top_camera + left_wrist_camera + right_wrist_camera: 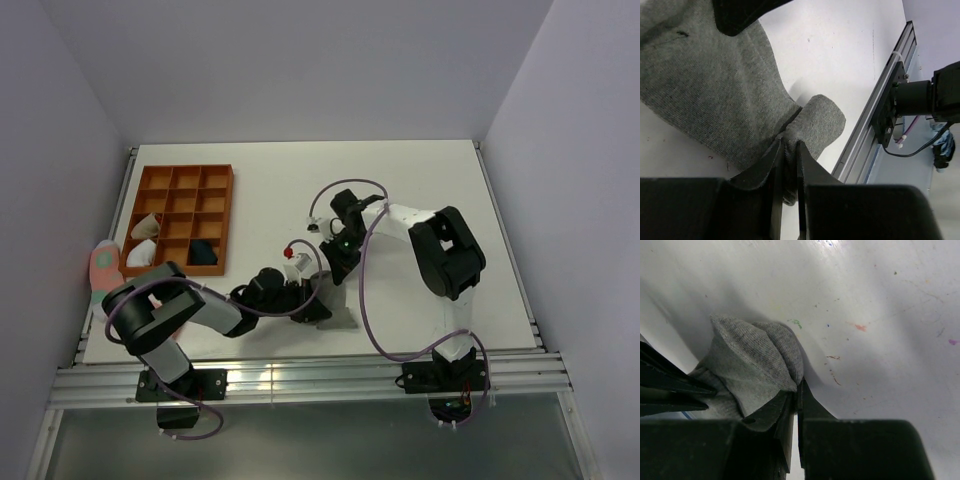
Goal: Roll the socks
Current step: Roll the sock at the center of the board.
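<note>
Two grippers had hold of one grey sock at that moment! The left gripper was pinched nearly all the way together, with a thin fold at the sock's rounded end caught between its fingers. From that pinch the rest of the sock fanned out flat across the white table, running away from the gripper. The sock's gripped end lay near the metal rail at the table's front edge.

Over on the other side, the right gripper was clamped tight too, its jaws closed on a bunched-up edge of the same sock. The fabric humped up in soft folds just beyond its tips, and the left gripper's dark fingers sat just beside that hump.

From above, both arms met low and close at the front middle of the table. Well apart to the left sat a wooden tray with pale bundles in its compartments, and a pink sock just past its near corner.
</note>
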You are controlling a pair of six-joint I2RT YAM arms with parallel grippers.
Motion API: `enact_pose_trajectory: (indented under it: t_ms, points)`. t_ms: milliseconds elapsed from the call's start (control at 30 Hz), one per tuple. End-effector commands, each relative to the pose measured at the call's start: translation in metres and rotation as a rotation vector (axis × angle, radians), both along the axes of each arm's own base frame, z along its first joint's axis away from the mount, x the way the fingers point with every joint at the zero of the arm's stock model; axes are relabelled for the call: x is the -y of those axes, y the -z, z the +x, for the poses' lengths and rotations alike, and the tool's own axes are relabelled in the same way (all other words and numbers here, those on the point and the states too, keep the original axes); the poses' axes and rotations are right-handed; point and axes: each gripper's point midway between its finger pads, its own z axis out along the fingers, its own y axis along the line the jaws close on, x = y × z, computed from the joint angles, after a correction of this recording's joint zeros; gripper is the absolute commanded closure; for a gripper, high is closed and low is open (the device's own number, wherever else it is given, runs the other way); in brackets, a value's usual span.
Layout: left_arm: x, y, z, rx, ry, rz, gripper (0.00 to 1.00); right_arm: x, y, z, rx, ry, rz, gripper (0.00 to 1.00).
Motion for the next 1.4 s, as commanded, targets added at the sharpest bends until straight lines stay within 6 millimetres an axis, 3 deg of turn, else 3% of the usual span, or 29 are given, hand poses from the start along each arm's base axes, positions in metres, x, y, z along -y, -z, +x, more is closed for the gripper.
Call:
enact_pose_trajectory:
  t_ms: [0, 233, 500, 700, 867, 1067, 1167, 1367]
  points:
    - [-0.039, 0.064, -0.027, -0.210, -0.001, 0.234, 1.00, 0.016, 0.004, 0.028, 0.137, 0.022, -0.052, 0.92]
    - [-0.049, 0.078, -0.018, -0.302, -0.041, 0.278, 1.00, 0.020, 0.003, 0.030, 0.139, 0.035, -0.047, 0.92]
    - [-0.064, 0.104, -0.022, -0.420, -0.041, 0.373, 1.00, 0.024, 0.007, 0.027, 0.124, 0.036, -0.050, 0.92]
    - [-0.063, 0.111, -0.018, -0.446, -0.029, 0.416, 1.00, 0.023, 0.003, 0.030, 0.138, 0.035, -0.035, 0.91]
    - [-0.069, 0.120, -0.017, -0.465, -0.039, 0.464, 1.00, 0.021, -0.003, 0.031, 0.148, 0.031, -0.014, 0.78]
    - [-0.076, 0.132, -0.023, -0.494, -0.041, 0.494, 1.00, 0.023, -0.014, 0.037, 0.183, 0.039, -0.007, 0.72]
    - [-0.078, 0.134, -0.024, -0.498, -0.040, 0.498, 1.00, 0.025, -0.019, 0.039, 0.199, 0.046, -0.002, 0.64]
    - [-0.081, 0.138, -0.028, -0.512, -0.025, 0.510, 1.00, 0.038, -0.041, 0.050, 0.246, 0.070, 0.042, 0.51]
